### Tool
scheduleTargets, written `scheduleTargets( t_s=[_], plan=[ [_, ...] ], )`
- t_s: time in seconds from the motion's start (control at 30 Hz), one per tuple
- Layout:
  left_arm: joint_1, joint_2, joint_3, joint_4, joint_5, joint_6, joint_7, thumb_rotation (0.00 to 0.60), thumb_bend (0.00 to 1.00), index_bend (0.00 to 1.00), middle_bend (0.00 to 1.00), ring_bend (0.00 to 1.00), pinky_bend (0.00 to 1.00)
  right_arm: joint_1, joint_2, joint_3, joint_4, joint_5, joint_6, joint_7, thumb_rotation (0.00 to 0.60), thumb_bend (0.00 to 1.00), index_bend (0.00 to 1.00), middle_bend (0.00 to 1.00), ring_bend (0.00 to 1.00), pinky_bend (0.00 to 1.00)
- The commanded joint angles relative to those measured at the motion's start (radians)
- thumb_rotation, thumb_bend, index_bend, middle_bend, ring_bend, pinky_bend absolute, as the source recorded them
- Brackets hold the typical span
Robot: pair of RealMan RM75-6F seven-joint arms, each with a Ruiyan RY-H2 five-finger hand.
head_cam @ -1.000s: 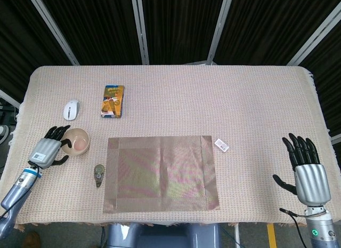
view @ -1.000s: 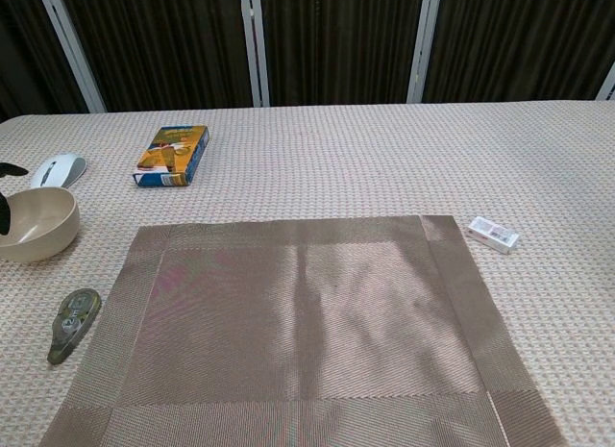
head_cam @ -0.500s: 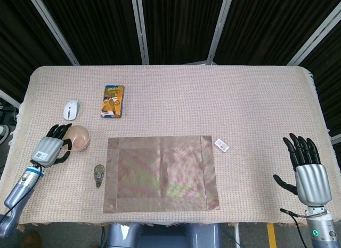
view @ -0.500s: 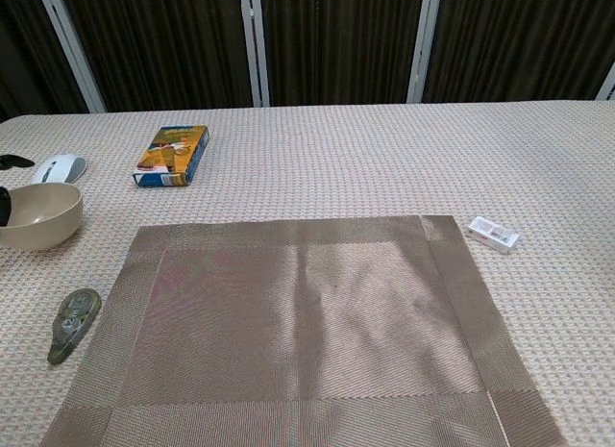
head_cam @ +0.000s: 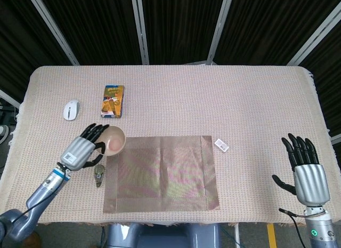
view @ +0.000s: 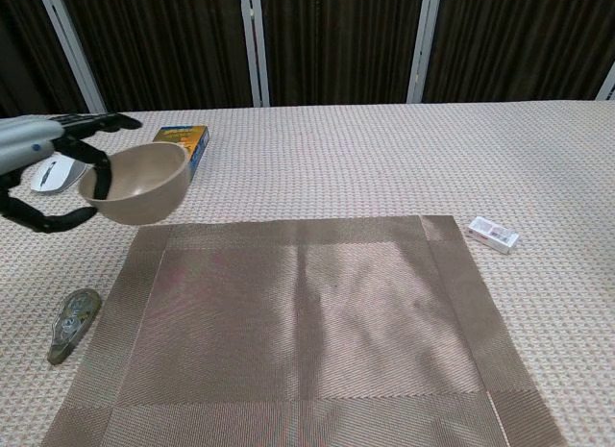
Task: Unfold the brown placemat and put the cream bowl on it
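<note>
The brown placemat (head_cam: 161, 173) lies flat at lower centre. The left hand (head_cam: 81, 151) grips the cream bowl (view: 135, 182) aloft by the mat's upper-left corner. Carry it level to mid-mat and lower gently. The right hand (head_cam: 307, 175) hovers spread, empty, lower right.

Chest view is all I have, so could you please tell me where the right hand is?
Observer: The right hand is by the near right corner of the table, well clear of the placemat.
Operator: Thank you. Is it holding anything?
Observer: No, its fingers are spread and it holds nothing.
Operator: Is the bowl over the placemat?
Observer: Only partly. From above, the bowl held by the left hand overlaps just the placemat's far left corner.
</note>
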Motion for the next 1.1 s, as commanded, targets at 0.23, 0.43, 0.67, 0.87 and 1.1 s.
scheduleTargets(
  t_s=[0.23,0.43,0.67,0.87,1.1],
  plan=[
    [-0.097,-0.140,-0.014,-0.102,0.005,-0.141,0.227,0.600,0.42,0.62,0.00,0.00,0.00,-0.007,0.008,0.004,0.005,0.012,0.008,0.016,0.600,0.00,0.00,0.00,0.00,0.00],
    [-0.113,-0.196,0.001,-0.099,-0.001,-0.177,0.275,0.600,0.42,0.62,0.00,0.00,0.00,-0.011,0.015,0.009,0.009,0.022,0.012,0.031,0.600,0.00,0.00,0.00,0.00,0.00],
    [-0.112,-0.233,0.010,-0.074,-0.022,-0.189,0.320,0.600,0.29,0.56,0.00,0.00,0.00,-0.013,0.021,0.011,0.010,0.023,0.016,0.043,0.600,0.00,0.00,0.00,0.00,0.00],
    [-0.083,-0.212,-0.002,-0.088,-0.035,-0.125,0.359,0.600,0.00,0.08,0.00,0.00,0.00,-0.013,0.025,0.011,0.005,0.021,0.015,0.049,0.600,0.00,0.00,0.00,0.00,0.00],
    [0.060,-0.077,-0.041,-0.199,-0.087,0.125,0.335,0.600,0.00,0.00,0.00,0.00,0.00,-0.013,0.030,0.012,0.016,0.010,0.024,0.051,0.600,0.00,0.00,0.00,0.00,0.00]
  ],
)
